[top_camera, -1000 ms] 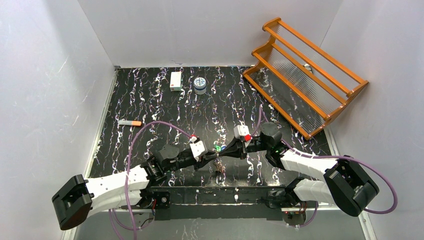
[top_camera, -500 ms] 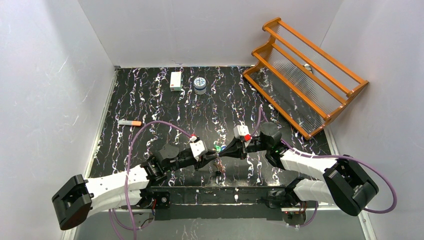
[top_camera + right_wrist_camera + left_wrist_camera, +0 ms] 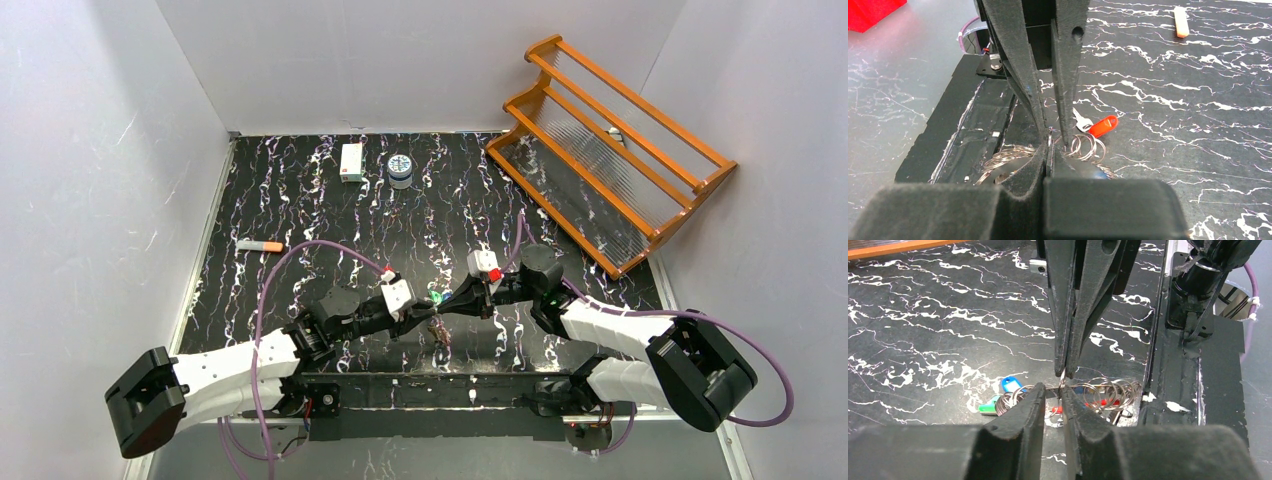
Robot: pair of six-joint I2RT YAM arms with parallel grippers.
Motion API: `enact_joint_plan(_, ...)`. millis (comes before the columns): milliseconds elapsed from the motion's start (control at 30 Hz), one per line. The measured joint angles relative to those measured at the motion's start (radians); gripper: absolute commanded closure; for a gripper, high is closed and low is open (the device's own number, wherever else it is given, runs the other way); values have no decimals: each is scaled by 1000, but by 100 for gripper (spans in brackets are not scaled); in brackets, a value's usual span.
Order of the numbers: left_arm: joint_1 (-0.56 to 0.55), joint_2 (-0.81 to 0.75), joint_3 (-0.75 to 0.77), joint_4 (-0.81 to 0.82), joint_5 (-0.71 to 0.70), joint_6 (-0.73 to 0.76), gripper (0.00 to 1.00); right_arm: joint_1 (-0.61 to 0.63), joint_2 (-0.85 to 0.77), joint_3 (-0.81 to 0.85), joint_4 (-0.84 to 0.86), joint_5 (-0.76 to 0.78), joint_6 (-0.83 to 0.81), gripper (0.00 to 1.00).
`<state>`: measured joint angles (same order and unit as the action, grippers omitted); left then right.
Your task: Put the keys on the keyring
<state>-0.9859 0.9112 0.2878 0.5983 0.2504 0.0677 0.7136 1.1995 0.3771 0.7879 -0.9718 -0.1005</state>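
Both grippers meet tip to tip over the near middle of the black marbled table (image 3: 300,200). My right gripper (image 3: 1064,372) is shut on a thin silver loop of the keyring (image 3: 1062,384). More silver rings (image 3: 1113,392) fan out beside it. My left gripper (image 3: 1054,392) has its jaws a narrow gap apart, with a thin silver ring wire at that gap. Keys with green (image 3: 988,405), blue (image 3: 1010,385) and red (image 3: 1103,125) caps hang or lie just beyond the tips. From above, the bunch (image 3: 438,330) dangles below the two grippers (image 3: 436,308).
An orange wooden rack (image 3: 610,150) leans at the back right. A white box (image 3: 351,161) and a small round tin (image 3: 401,170) stand at the back. An orange-tipped marker (image 3: 260,245) lies at the left. The black base strip (image 3: 430,390) runs along the near edge.
The left gripper has closed slightly; both grippers stay joined at the bunch and the arms look unchanged.
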Motion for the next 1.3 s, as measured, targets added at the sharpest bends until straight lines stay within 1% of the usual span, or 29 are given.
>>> enact_joint_plan(33,0,0,0,0,0,-1,92,0,0,0,0,0,0,99)
enact_joint_plan(67,0,0,0,0,0,-2,99,0,0,0,0,0,0,99)
enact_joint_plan(100,-1,0,0,0,1,-3,100,0,0,0,0,1,0,99)
enact_joint_plan(233,-3,0,0,0,-2,-6,100,-1,0,0,0,2,-1,98)
enact_joint_plan(267,-3,0,0,0,-5,-6,100,-1,0,0,0,3,-1,91)
enact_joint_plan(300,-3,0,0,0,-7,-6,100,-1,0,0,0,5,-1,77)
enact_joint_plan(367,-3,-1,0,0,-12,-5,100,-1,-1,0,-5,10,-1,52)
enact_joint_plan(400,-3,-3,0,-2,-19,-4,100,-1,-3,0,-11,12,0,43)
enact_joint_plan(533,-2,-14,0,-5,-34,19,100,-1,-47,-2,-32,56,-16,20)
enact_joint_plan(600,-2,-22,0,-6,-33,38,100,-1,-83,-6,-33,90,-33,13)
enact_joint_plan(700,-2,-34,0,-12,-33,82,100,-1,-135,-16,-47,137,-61,9)
enact_joint_plan(733,-2,-38,0,-16,-33,101,100,-1,-148,-16,-53,152,-71,6)
enact_joint_plan(767,-2,-42,0,-21,-32,120,100,-1,-158,-16,-58,165,-81,5)
enact_joint_plan(867,-2,-55,0,-36,-24,209,100,-1,-175,-16,-77,194,-100,1)
enact_joint_plan(1033,-2,-81,-2,-46,-32,378,100,-1,-180,-16,-102,220,-116,1)
enact_joint_plan(1100,-2,-84,-2,-46,-39,422,100,-1,-180,-15,-111,226,-117,1)
enact_joint_plan(1200,-2,-85,-2,-49,-50,460,100,-1,-180,-14,-129,235,-117,1)
enact_joint_plan(1300,-2,-84,1,-59,-63,463,100,-1,-180,-12,-146,254,-112,1)
